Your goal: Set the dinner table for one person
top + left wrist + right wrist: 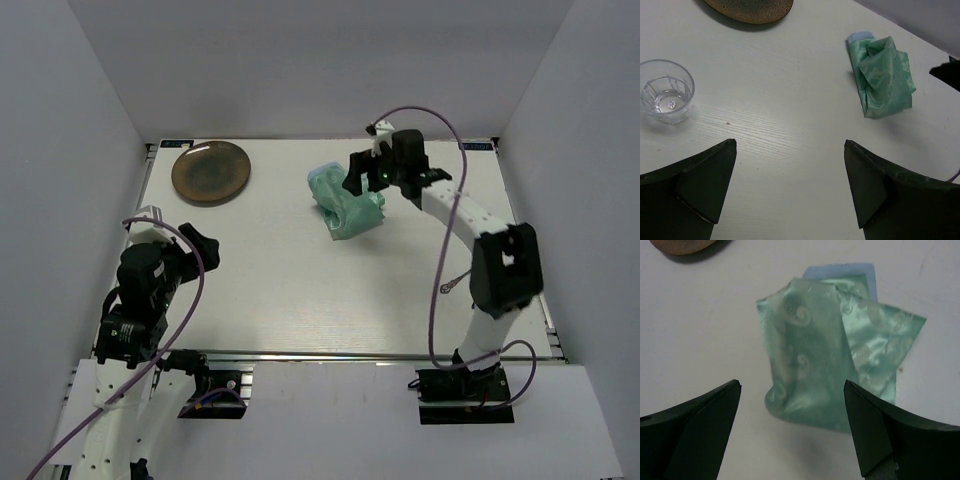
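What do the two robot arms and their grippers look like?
The left arm and right arm mix white links with black joint housings. A thin purple cable loops along each. The left gripper and right gripper are black and wedge-shaped.

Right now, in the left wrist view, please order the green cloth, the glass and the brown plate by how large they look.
1. Green cloth, the largest.
2. Glass, somewhat smaller.
Brown plate: not ranked, because the top edge of the picture cuts it off and only a slice shows.
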You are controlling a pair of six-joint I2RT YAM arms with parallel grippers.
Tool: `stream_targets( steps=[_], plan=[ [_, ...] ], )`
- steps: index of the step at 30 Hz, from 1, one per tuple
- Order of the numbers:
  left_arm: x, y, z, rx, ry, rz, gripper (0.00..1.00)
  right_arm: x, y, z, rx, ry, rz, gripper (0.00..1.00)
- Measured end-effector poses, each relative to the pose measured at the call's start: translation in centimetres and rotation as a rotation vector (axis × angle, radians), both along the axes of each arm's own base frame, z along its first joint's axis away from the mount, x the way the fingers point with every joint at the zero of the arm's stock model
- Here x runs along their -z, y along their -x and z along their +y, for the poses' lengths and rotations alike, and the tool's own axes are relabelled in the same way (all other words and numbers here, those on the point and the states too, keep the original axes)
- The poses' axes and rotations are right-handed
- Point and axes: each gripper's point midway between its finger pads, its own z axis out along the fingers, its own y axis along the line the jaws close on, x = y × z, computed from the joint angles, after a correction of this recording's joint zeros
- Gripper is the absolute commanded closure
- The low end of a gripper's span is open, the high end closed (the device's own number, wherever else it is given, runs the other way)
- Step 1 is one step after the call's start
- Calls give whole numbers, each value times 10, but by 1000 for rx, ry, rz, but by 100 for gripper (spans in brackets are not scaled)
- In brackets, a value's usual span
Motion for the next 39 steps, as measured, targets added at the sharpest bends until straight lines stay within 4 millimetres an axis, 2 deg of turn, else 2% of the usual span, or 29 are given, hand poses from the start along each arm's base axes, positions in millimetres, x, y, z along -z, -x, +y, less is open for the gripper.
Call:
stream_targets(
  steps=[3,5,10,12,13,15,16,17,19,24,25,27,29,30,32,33,34,35,37,39],
  plan=[
    [1,-3,-6,40,-3,7,2,20,-40,11,-50,30,1,11],
    [0,-3,-12,77,-1,-6,2,39,-59,16,-85,50,15,11],
    [-4,-1,-21,133,2,-28,2,74,-82,24,-162,58,59,11],
    [-4,-1,-23,146,3,-31,2,82,-90,29,-188,46,74,15],
    [-4,-1,-23,150,3,-32,2,84,-92,32,-204,36,80,25],
    [-4,-1,-24,157,3,-32,2,90,-92,37,-236,18,92,38],
    [-4,-1,-25,159,2,-31,2,92,-89,38,-248,10,106,53],
    [-4,-1,-25,161,2,-29,2,93,-85,39,-262,1,117,63],
    [-2,-3,-26,163,1,-20,2,89,-81,44,-290,-29,126,100],
    [6,-8,-26,163,-2,19,2,66,-66,52,-329,-82,125,100],
    [8,-9,-26,163,-3,25,2,57,-60,51,-335,-88,119,100],
    [9,-10,-25,154,-4,30,2,26,-44,51,-353,-98,72,100],
    [10,-10,-22,134,-4,34,2,-14,-20,48,-375,-106,-13,100],
    [10,-10,-20,120,-4,36,2,-34,-4,48,-391,-109,-57,96],
    [10,-9,-15,86,-4,35,2,-67,37,51,-446,-128,-152,82],
    [9,-8,-13,71,-2,32,2,-78,64,55,-481,-146,-181,57],
    [8,-7,-10,57,-1,25,2,-77,89,57,-510,-164,-196,46],
    [5,-4,-7,38,2,12,2,-75,117,60,-548,-185,-223,31],
    [1,-1,-3,16,6,-5,2,-40,180,62,-630,-214,-173,24],
    [-1,2,1,-9,10,-19,2,13,238,57,-680,-234,-40,22]
  ],
)
